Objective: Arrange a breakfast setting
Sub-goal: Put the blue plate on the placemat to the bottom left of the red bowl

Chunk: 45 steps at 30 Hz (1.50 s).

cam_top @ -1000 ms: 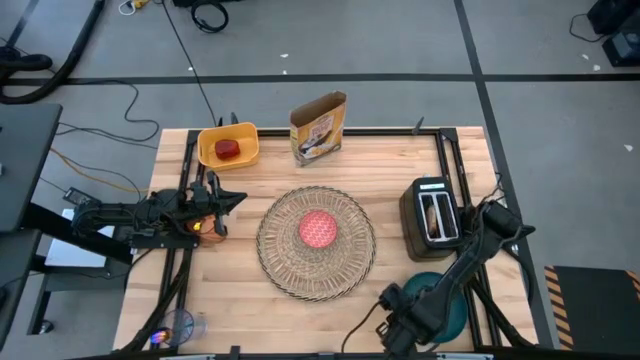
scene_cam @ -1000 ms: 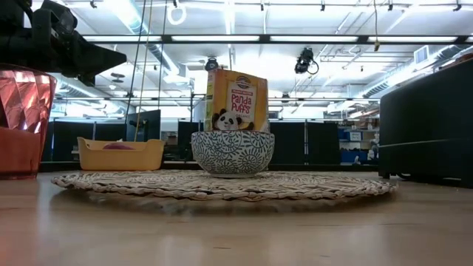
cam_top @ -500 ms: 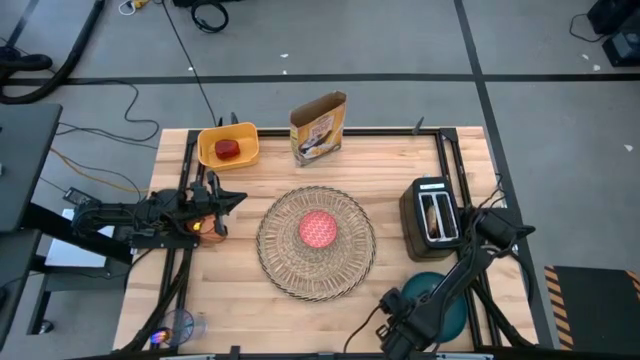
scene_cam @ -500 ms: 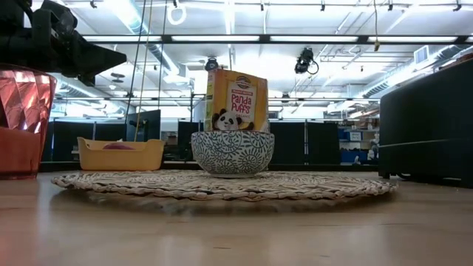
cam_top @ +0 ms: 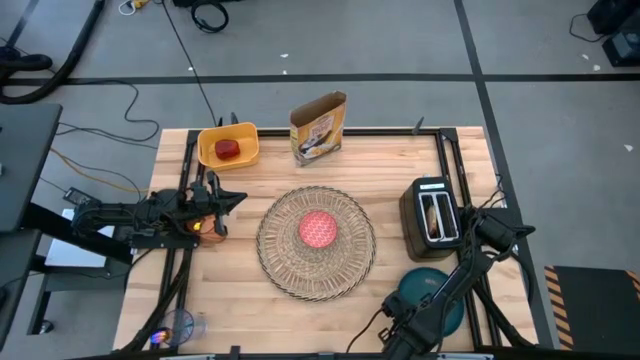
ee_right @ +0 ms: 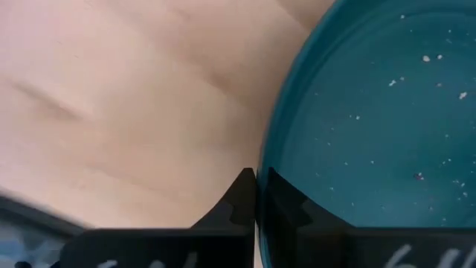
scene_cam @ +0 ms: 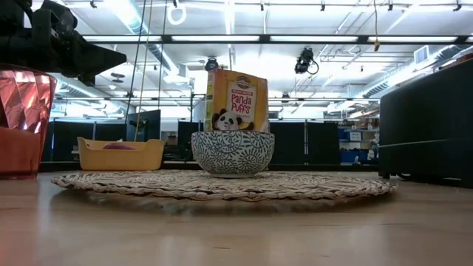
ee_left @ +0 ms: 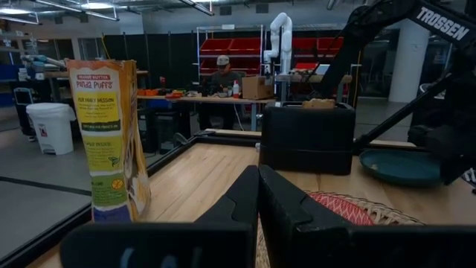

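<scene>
We see the woven placemat (cam_top: 316, 242) lying in the middle of the tabletop (cam_top: 250, 310), with the empty bowl (cam_top: 319, 229) sitting at its centre. The teal plate (cam_top: 432, 298) lies bare near the tabletop's front right corner, just in front of the black toaster (cam_top: 431, 217), which holds toast in its slot. The right gripper (ee_right: 256, 195) is down at the plate's rim, jaws pressed together on the rim itself. The left gripper (cam_top: 232, 199) hovers at the left side, jaws pressed together, above the orange cup (scene_cam: 22, 122). The apple (cam_top: 229, 149) sits in the yellow bin (cam_top: 228, 146) at the back, beside the cereal box (cam_top: 318, 127).
</scene>
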Tool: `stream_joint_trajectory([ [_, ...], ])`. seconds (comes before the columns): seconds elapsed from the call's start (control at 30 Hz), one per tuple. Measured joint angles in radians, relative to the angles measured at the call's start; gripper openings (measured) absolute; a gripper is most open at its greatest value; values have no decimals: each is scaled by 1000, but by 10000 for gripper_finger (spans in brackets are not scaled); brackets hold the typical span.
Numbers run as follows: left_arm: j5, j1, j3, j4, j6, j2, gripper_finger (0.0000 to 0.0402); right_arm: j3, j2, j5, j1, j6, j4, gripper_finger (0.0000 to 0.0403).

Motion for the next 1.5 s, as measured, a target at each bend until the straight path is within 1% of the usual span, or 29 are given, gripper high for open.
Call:
stream_joint_trajectory([
  [0.07, 0, 0, 0, 0, 0, 0, 16, 35, 0, 25, -3, -61, 12, 14],
  [0.13, 0, 0, 0, 0, 0, 0, 16, 71, 0, 36, -10, -155, 13, 14],
  [0.27, 0, 0, 0, 0, 0, 0, 16, 133, 3, 69, -27, -280, -18, 14],
  [0.4, 0, 0, 0, 0, 0, 0, 16, 187, 3, 150, -31, -415, -18, 14],
  [0.6, 0, 0, 0, 0, 0, 0, 16, 192, 3, 226, -34, -612, -14, 14],
  [0.7, 0, 0, 0, 0, 0, 0, 16, 192, 3, 301, -35, -679, -23, 14],
  [0.87, 0, 0, 0, 0, 0, 0, 16, 192, 3, 376, -35, -831, -29, 14],
  [1.03, 0, 0, 0, 0, 0, 0, 16, 195, 20, 391, -35, -1022, 1, 14],
  [1.13, 0, 0, 0, 0, 0, 0, 16, 221, 78, 373, -35, -1158, -4, 14],
  [1.23, 0, 0, 0, 0, 0, 0, 16, 305, 149, 379, -34, -1272, -74, 14],
  [1.4, 0, 0, 0, 0, 0, 0, 16, 520, 281, 406, -34, -1527, -224, 14],
  [1.5, 0, 0, 0, 0, 0, 0, 16, 637, 343, 449, -37, -1678, -256, 14],
])
